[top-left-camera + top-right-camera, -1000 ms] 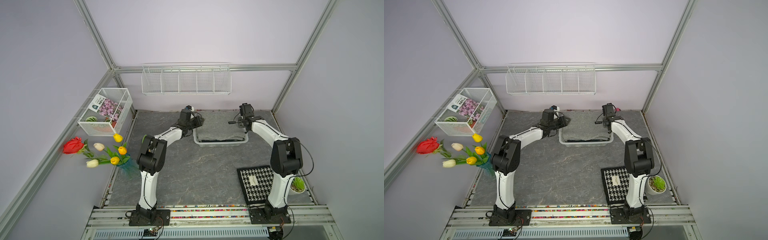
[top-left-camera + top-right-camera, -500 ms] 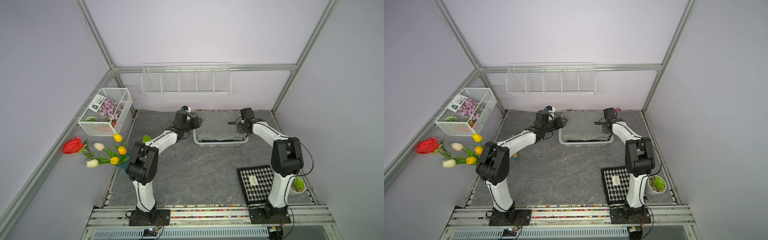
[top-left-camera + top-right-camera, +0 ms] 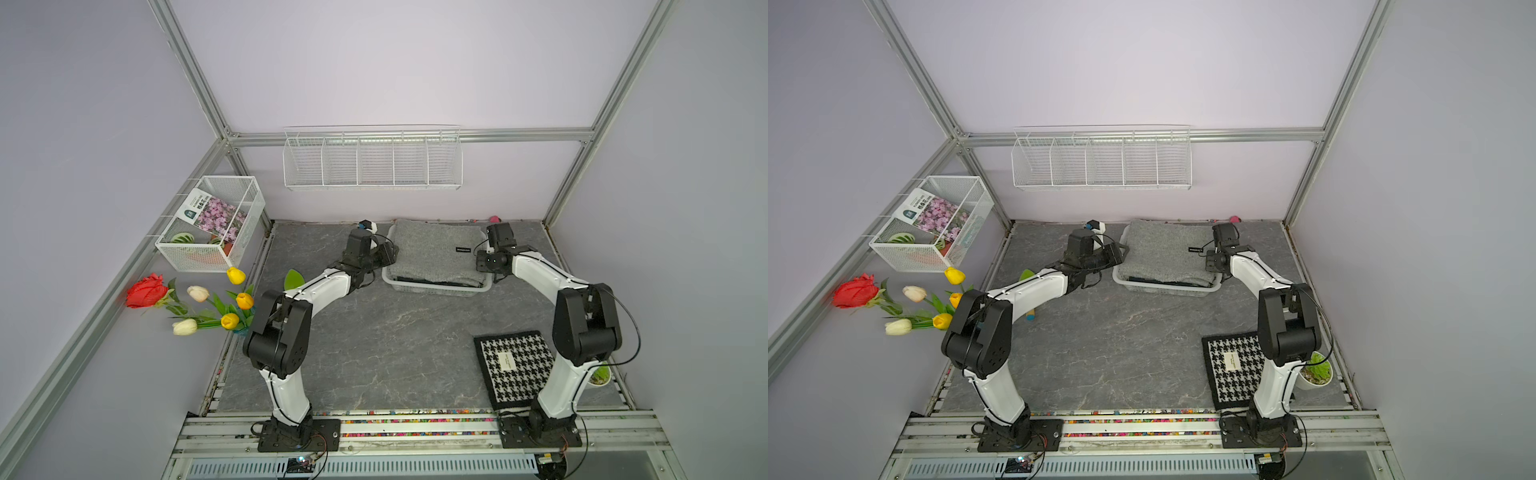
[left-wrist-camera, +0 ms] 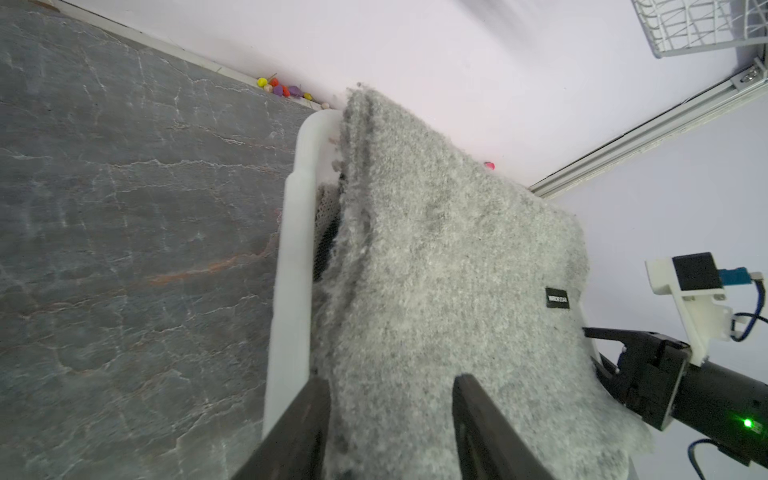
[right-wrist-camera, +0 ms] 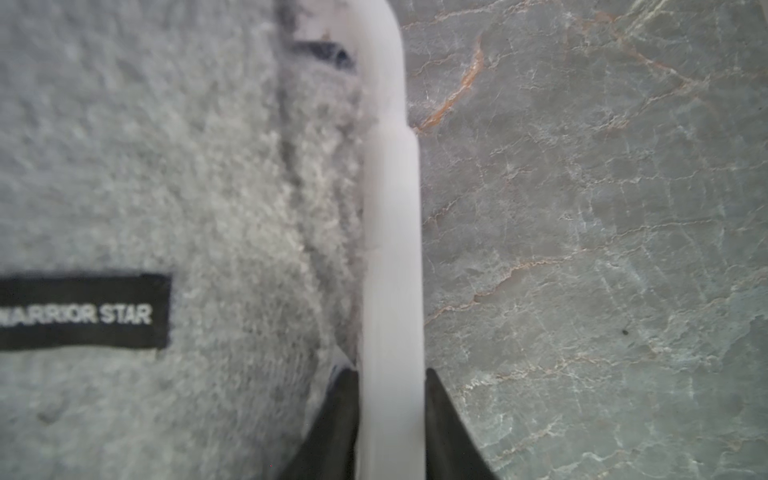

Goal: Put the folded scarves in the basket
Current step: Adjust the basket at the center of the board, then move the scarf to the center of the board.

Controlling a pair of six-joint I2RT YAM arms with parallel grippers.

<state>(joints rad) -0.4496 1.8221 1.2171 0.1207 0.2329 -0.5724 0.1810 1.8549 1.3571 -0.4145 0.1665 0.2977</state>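
Right end effector (image 5: 390, 374) pinches the basket (image 5: 390, 208) rim; my left end effector (image 4: 391, 378) straddles the grey scarf (image 4: 436, 249), grip unclear

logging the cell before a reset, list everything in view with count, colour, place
low perforated plastic basket: one, white, back centre of the table
fuzzy folded knit scarf: one, grey, in the basket, overhanging its back rim
five-compartment wire rack: one, white, back wall
wire-mesh bin: one, white, left wall, holds a flower seed packet
artificial rose: one, red, left edge
artificial tulips: five, three yellow, two white, beside the rose
folded houndstooth cloth: one, black and white, front right
small potted plant: one, green, white pot, front right corner
small beads: several, mixed colours, by the back wall
left tool: one, black, jaws either side of the scarf's edge
right tool: one, black, jaws clamped on the basket's rim
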